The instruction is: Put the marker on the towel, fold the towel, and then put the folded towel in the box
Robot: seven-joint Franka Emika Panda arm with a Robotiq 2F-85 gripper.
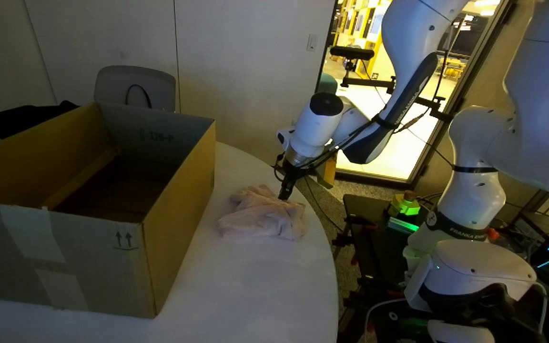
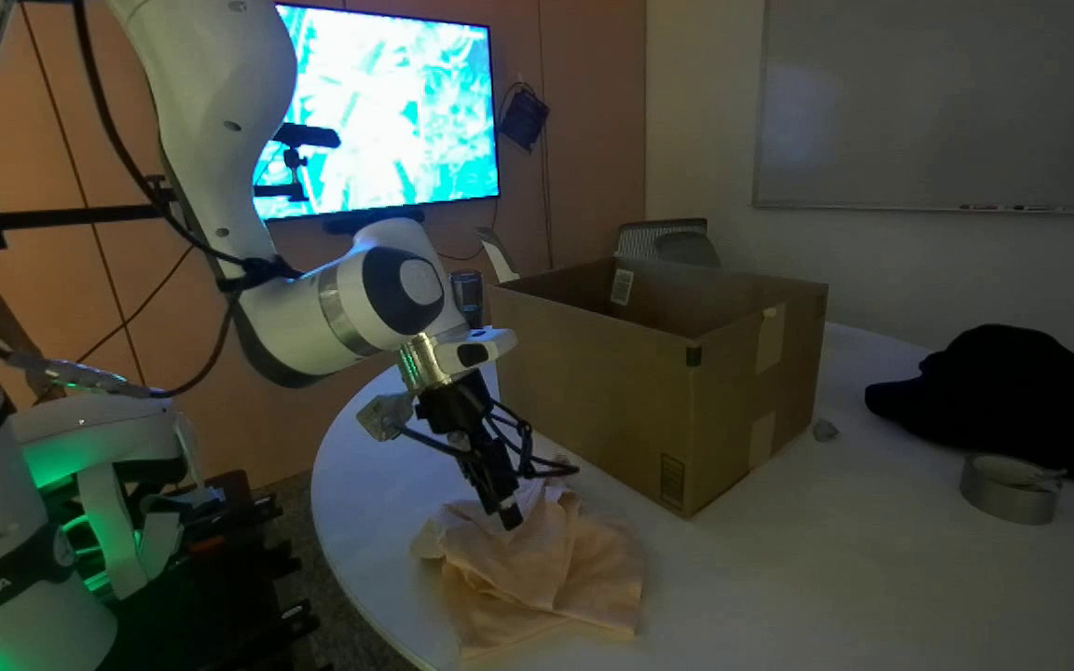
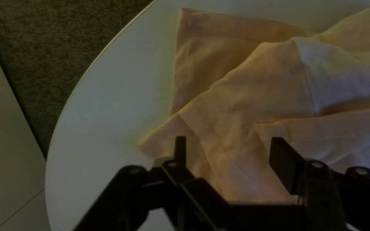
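Can see the gripper (image 3: 228, 149) angled down over the towel (image 2: 574, 568), fingers (image 3: 180, 150) spread well apart, with towel showing in the gap. Cannot tell touching from hovering just above. Find the towel rumpled, in folded-over flaps, on the table (image 1: 265, 290) near its curved edge, between that edge and the box (image 2: 593, 401). In the wrist view, can trace it from beneath both fingers toward the upper right, with one corner poking past a finger toward the curved edge. In both exterior views, see the box upright, near the towel but farther in from that edge. In an exterior view, note a grey roll (image 2: 1008, 499) near a black heap (image 2: 1012, 391), well apart from the towel.
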